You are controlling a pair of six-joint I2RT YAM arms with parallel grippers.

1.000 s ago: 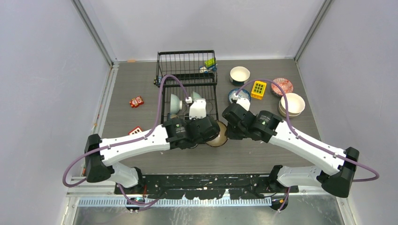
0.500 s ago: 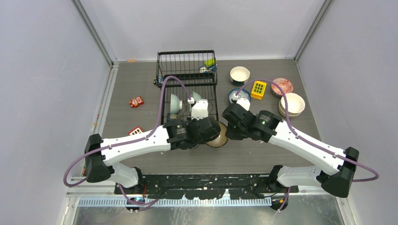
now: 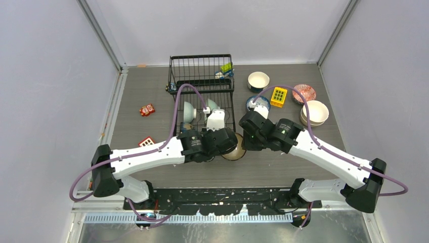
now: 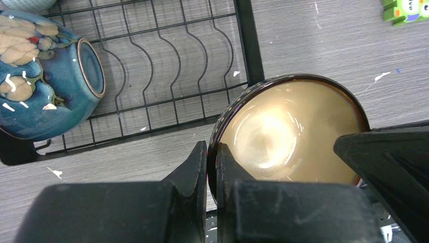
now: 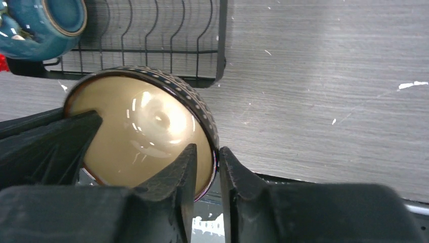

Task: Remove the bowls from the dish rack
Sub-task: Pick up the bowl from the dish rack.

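Arms [image 3: 146, 152] bent inward; left claw [image 4: 211, 152] tight on brown bowl [image 4: 283, 131], right claw [image 5: 207, 151] narrowly parted.

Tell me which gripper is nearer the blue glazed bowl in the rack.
Left. The left gripper pinches the rim of the brown bowl on the side facing the blue bowl; the right gripper straddles the opposite rim, farther away.

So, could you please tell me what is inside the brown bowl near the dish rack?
Nothing shows inside the brown bowl: only its glossy tan glaze. The left gripper and right gripper straddle its rim, each hiding a small patch of the interior.
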